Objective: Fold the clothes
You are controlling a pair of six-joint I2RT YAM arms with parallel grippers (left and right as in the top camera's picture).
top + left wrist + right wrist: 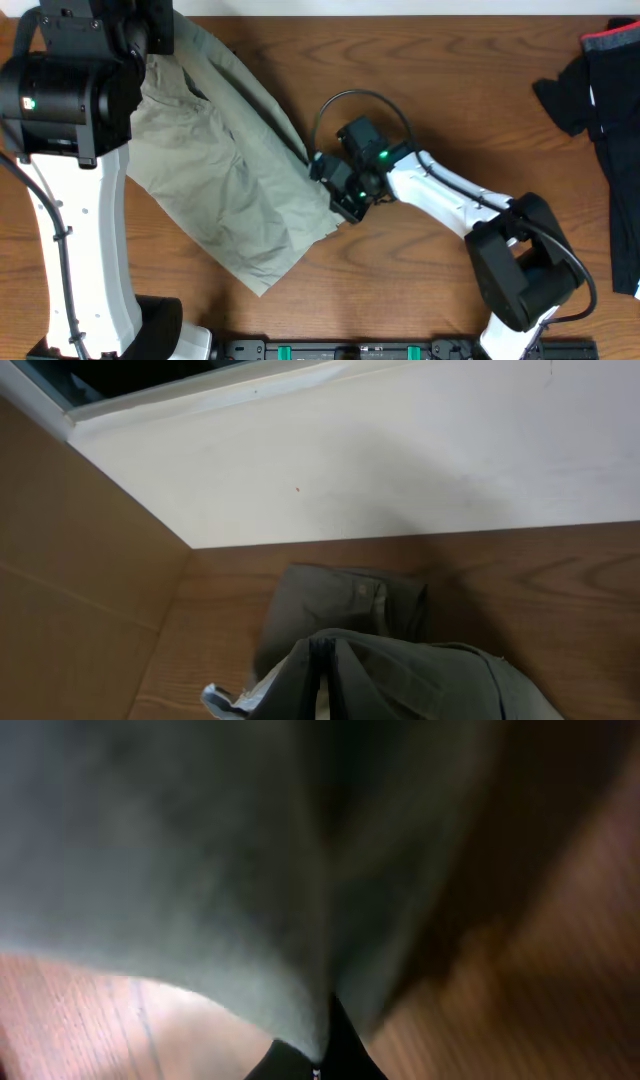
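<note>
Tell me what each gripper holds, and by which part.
Both hold the pale khaki-green cotton trousers: the right gripper pinches the fabric's edge on its side; the left gripper, fingers unseen in the overhead view, appears to grip the bunched waistband end.

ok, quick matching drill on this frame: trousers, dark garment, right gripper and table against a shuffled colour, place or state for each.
Things:
1. trousers
2. dark garment
3. right gripper
4. table

Descriptions:
a. brown wood grain
b. at the far right edge of the overhead view
c. khaki-green, spread over the left half
d. shut on a cloth edge

Pairs: 1-c, 2-b, 3-d, 4-a
</note>
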